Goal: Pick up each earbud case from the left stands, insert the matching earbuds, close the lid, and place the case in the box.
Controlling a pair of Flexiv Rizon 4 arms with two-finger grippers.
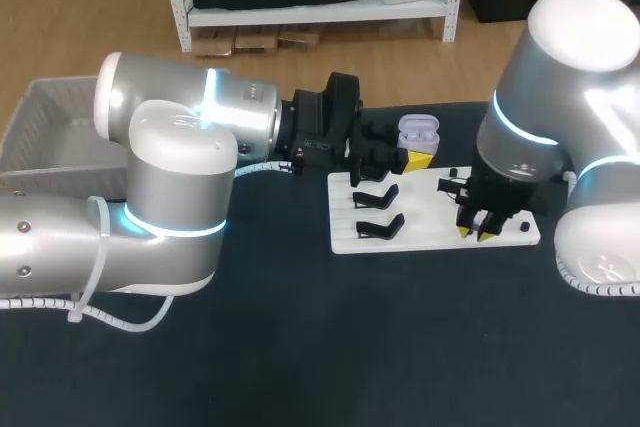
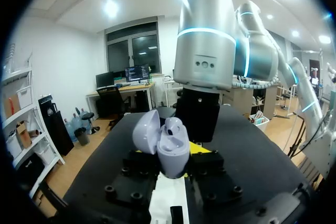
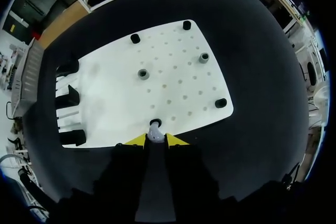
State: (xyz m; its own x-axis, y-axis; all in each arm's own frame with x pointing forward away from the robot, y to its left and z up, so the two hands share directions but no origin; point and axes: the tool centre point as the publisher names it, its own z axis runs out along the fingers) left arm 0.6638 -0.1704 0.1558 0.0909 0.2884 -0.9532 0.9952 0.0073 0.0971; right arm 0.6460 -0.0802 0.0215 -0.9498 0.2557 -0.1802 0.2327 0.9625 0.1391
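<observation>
The left gripper [image 1: 410, 159] clamped the open lavender earbud case [image 1: 418, 131] above the white board's [image 1: 430, 237] far edge. The right gripper [image 1: 478, 229] pinched a small earbud [image 3: 155, 134] at its near edge.

The pale lilac earbud case [image 2: 170, 150] stands upright, lid flipped open, pinched in the left gripper [image 2: 176, 167] with a seated earbud [image 2: 173, 126] showing inside, while a pale loose earbud [image 3: 155, 132] sits nipped between the right gripper [image 3: 156, 139] tips.

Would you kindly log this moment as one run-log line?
left gripper: shut on open case | right gripper: shut on earbud over board
</observation>
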